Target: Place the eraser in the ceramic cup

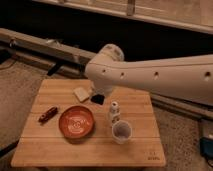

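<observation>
My gripper [97, 96], jaws closed, sits well above the slatted wooden table [55, 145], just beside the beige square block [81, 93]. The small flat black rectangular eraser [98, 100] appears at its tip, but I cannot confirm a grip. The pale round ceramic cup [121, 132] stands upright, mouth open to receive it.

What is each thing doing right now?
beige block: lying flat.
gripper: jaws shut, raised beside the beige block.
ceramic cup: upright, looks empty.
eraser: cannot make it out.
orange bowl: upright, empty.
white bottle: standing.
red stick: lying flat.
</observation>
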Action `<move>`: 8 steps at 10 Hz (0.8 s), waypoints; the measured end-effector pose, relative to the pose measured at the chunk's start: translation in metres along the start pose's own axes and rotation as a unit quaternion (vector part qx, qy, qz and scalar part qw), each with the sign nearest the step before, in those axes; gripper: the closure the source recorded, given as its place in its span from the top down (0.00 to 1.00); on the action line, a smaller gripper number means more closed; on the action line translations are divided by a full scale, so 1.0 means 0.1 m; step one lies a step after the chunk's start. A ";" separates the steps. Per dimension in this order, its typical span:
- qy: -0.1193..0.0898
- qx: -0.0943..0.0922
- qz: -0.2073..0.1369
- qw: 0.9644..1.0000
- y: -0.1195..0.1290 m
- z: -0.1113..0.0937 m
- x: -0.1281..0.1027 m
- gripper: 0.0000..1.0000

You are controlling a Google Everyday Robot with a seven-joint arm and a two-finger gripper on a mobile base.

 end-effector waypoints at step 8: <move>0.041 0.008 0.060 0.997 -0.49 0.07 0.49 0.00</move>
